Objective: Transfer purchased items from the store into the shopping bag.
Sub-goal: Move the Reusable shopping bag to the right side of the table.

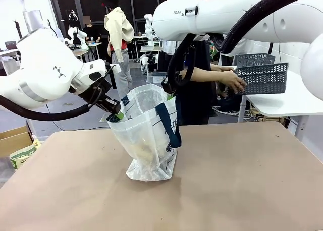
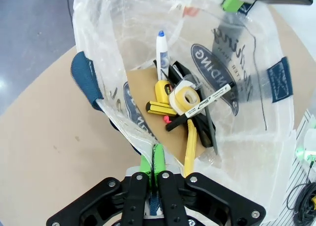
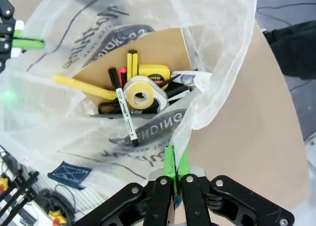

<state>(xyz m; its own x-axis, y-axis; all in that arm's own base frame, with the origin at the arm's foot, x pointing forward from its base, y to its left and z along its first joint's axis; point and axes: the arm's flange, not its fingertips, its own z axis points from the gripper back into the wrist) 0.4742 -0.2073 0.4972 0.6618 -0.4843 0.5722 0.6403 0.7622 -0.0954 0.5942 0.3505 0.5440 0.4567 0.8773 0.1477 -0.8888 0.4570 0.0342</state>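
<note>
The translucent white shopping bag [image 1: 146,140] stands open in the middle of the brown table [image 1: 227,180]. My left gripper [image 1: 115,112] is shut on its left rim, and my right gripper [image 1: 169,92] is shut on the rim opposite. Both wrist views look down into the bag [image 2: 237,152] [image 3: 49,127] past my shut left gripper [image 2: 154,159] and right gripper [image 3: 175,167]. Several purchased items lie at the bottom: a yellow tape roll [image 2: 183,97] [image 3: 138,95], a black-and-white marker [image 2: 197,107] [image 3: 126,117], and yellow tools. A person's hand [image 1: 233,82] holds the dark grey basket [image 1: 262,78] at the far right.
The basket rests over a white side table [image 1: 287,102], with a second grey basket [image 1: 255,59] behind it. A cardboard box [image 1: 15,142] sits on the floor at the left. The person stands just behind the bag.
</note>
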